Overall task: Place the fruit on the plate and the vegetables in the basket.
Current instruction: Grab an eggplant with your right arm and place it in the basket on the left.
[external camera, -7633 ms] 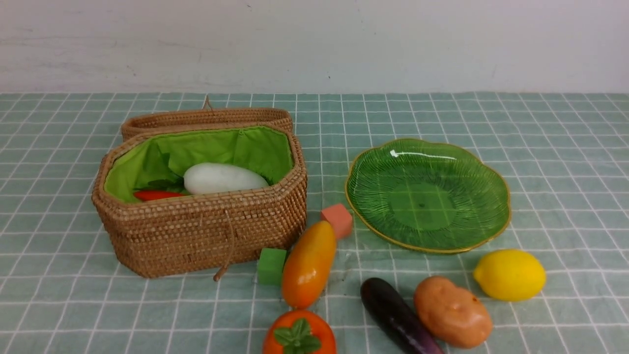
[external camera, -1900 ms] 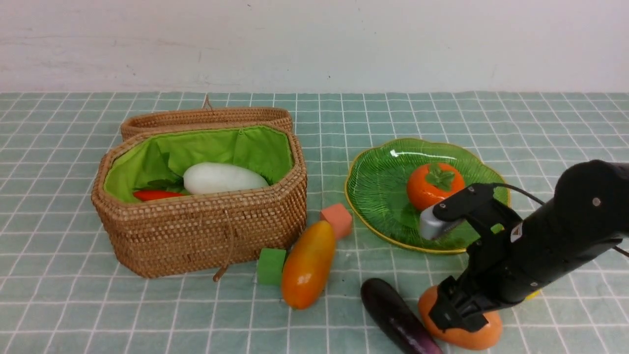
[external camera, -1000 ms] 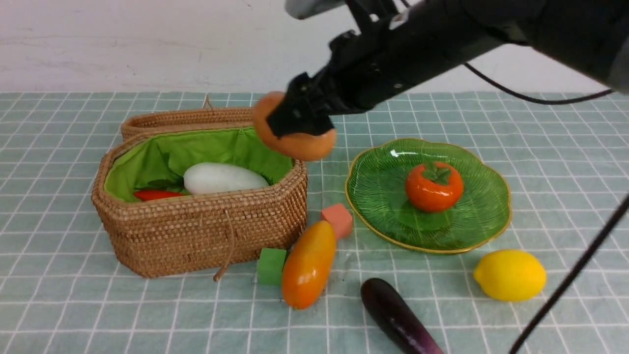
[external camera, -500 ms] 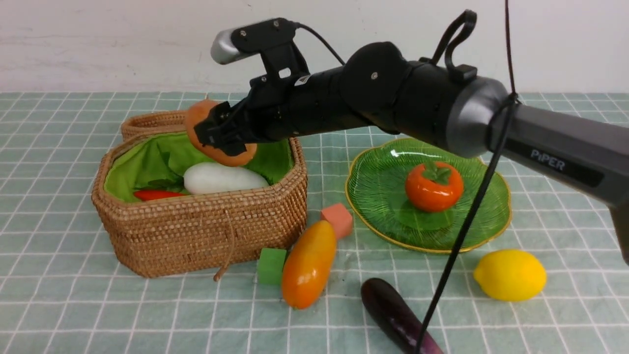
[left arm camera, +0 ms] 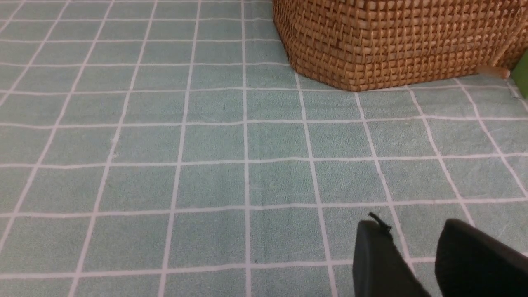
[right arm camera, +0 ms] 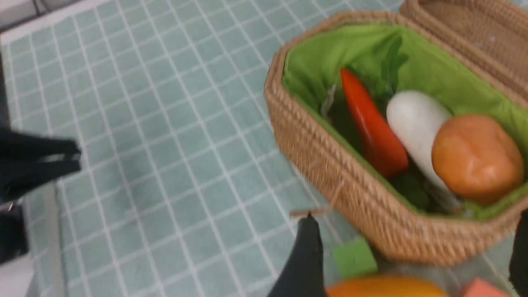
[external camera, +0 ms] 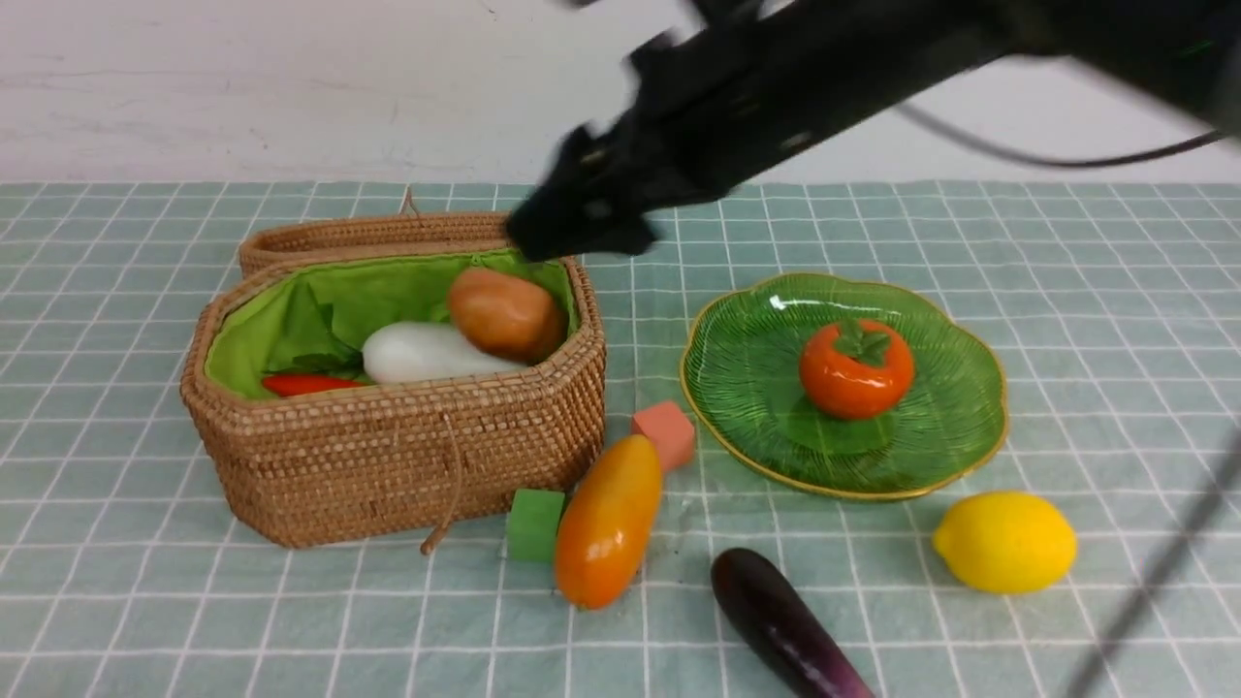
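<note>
- The basket [external camera: 388,451] stands on the counter [external camera: 320,620], open at the top, lined in green cloth; its wicker lid [external camera: 388,233] lies just behind it.
- Inside the basket are three vegetables: the red pepper [right arm camera: 373,128] toward its left end, the white radish [external camera: 427,354] with green leaves in the middle, and the potato [external camera: 504,312] at the right end, leaning on the radish.
- The plate [external camera: 756,446], to the right of the basket, holds one fruit, the persimmon [external camera: 855,368], leafy cap up.
- The mango [external camera: 609,523] lies on the counter by the basket's front right corner, between it and the eggplant [external camera: 785,620], which is farther right and nearer the camera.
- The lemon [external camera: 1006,541] is well to the right of the basket, in front of the plate.
- A green cube [external camera: 535,523] and a salmon cube [external camera: 664,434] sit near the basket's right front side, beside the mango.
- The right hand [right arm camera: 416,237] is above the basket's right end, fingers spread wide and holding nothing; it looks blurred in the front view.
- The left hand [left arm camera: 412,225] is in front of the basket, seemingly parted a little, with nothing between its fingertips.
</note>
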{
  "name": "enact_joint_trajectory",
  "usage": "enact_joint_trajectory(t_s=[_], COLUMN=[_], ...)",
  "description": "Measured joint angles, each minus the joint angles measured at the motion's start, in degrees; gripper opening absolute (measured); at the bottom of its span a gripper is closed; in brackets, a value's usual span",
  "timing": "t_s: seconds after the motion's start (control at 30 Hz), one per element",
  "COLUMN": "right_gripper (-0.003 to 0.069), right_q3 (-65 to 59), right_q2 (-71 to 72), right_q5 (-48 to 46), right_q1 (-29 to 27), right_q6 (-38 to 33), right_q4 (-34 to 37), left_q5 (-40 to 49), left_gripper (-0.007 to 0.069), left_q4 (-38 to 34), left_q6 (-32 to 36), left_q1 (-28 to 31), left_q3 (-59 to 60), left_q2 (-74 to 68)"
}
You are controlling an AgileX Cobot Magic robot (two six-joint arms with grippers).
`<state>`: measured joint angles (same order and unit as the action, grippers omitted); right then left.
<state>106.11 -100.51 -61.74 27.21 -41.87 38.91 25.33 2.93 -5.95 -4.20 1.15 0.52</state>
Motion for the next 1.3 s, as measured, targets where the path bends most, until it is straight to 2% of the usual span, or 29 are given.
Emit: enact_joint_trajectory(t_s=[0.1,0.3,0.5,0.67,0.83,0.93,1.0,1.03,1.13,1.3], right_gripper=[0.0595,0.0597,0.0594,0.0594,0.0580,0.0502,0.0384,0.0285,0.0302,0.0302], right_q3=[-1.11,-14.46,-36.54,-45.94,-49.05,-49.45,-49.45,-49.26,-47.63,-38.29], right_q2=[4.71,10.13,9.80,6.14,1.73,-0.27,-0.42,-0.08,1.15,4.57], right_q5=[-7.85,-8.51,4.92,18.15,23.09,21.83,20.33,19.15,16.69,12.02], right_q1=[-1.89,-1.74,0.92,1.85,1.85,1.85,1.85,1.85,1.85,1.92], right_q6=[3.53,9.33,19.47,25.41,25.66,23.65,22.01,21.40,20.75,17.88], right_q4=[-4.76,-8.22,-13.28,-17.39,-17.32,-17.10,-16.66,-16.25,-15.98,-14.78], left_q5=[0.00,0.00,0.00,0.00,0.00,0.00,0.00,0.00,0.00,0.00], left_gripper=[0.0224,0.0228,0.0236,0.0236,0.0237,0.0237,0.0237,0.0237,0.0237,0.0237], left_q4=[0.00,0.00,0.00,0.00,0.00,0.00,0.00,0.00,0.00,0.00], left_q6=[0.00,0.00,0.00,0.00,0.00,0.00,0.00,0.00,0.00,0.00], left_q1=[0.00,0.00,0.00,0.00,0.00,0.00,0.00,0.00,0.00,0.00], left_q3=[0.00,0.00,0.00,0.00,0.00,0.00,0.00,0.00,0.00,0.00], left_q2=[0.00,0.00,0.00,0.00,0.00,0.00,0.00,0.00,0.00,0.00])
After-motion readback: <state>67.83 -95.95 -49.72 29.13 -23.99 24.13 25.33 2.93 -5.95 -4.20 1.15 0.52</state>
